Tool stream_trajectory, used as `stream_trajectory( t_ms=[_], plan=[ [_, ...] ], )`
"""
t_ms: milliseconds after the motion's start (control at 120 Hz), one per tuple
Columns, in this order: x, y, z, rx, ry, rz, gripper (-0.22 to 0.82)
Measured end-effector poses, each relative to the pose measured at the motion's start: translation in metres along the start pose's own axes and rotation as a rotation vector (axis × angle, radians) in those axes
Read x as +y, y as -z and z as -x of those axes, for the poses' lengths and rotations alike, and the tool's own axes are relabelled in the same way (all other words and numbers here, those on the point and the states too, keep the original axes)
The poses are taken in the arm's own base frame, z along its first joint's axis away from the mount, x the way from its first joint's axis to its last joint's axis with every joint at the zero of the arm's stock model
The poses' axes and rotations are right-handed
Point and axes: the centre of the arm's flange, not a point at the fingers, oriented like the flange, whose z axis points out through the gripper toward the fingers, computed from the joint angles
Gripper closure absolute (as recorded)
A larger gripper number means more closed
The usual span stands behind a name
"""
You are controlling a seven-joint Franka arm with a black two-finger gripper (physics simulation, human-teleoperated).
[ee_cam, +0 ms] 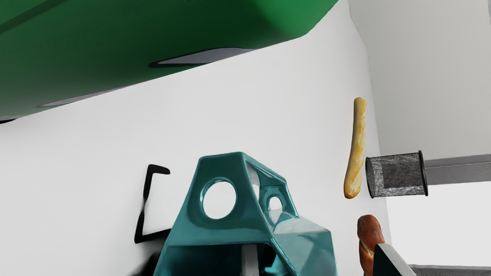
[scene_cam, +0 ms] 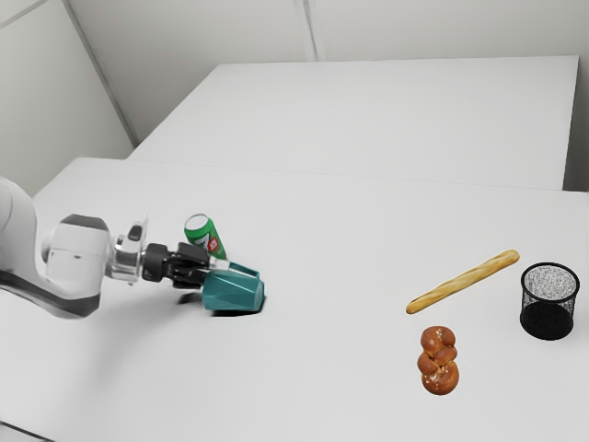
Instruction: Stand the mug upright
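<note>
Left of the middle, the mug (scene_cam: 234, 292) lies on its side. The hand (ee_cam: 315, 251) is wide open round its wall, gripping nothing. Looks like grabbing time: squeeze, then tip up.

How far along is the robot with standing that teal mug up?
Done: the gripper is at the mug, one finger reaching inside its open end, the other outside.

In hand: nothing looks gripped; the fingers stand apart, with a gap between the outer one and the mug.

Left: the mug is still on its side, so it probably needs gripping, turning upright and releasing.
</note>
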Motion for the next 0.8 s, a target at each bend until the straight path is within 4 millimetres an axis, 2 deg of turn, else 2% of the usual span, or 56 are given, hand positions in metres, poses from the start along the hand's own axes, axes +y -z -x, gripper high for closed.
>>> stream_trajectory(
  t_ms=[83, 300, 483, 558, 642, 750, 800],
  plan=[
    [-0.001, -0.003, 0.003, 0.0, -0.023, 0.004, 0.47],
    [-0.002, -0.004, 0.004, 0.012, -0.074, 0.011, 0.64],
    [0.015, -0.002, -0.009, 0.039, -0.145, 0.027, 0.73],
    [0.038, -0.008, -0.019, 0.037, -0.206, 0.042, 0.72],
    [0.078, -0.03, -0.034, -0.013, -0.324, 0.028, 0.73],
    [0.131, -0.069, -0.052, -0.231, -0.562, -0.106, 0.75],
    [0.153, -0.079, -0.067, -0.354, -0.694, -0.209, 0.75]
  ],
)
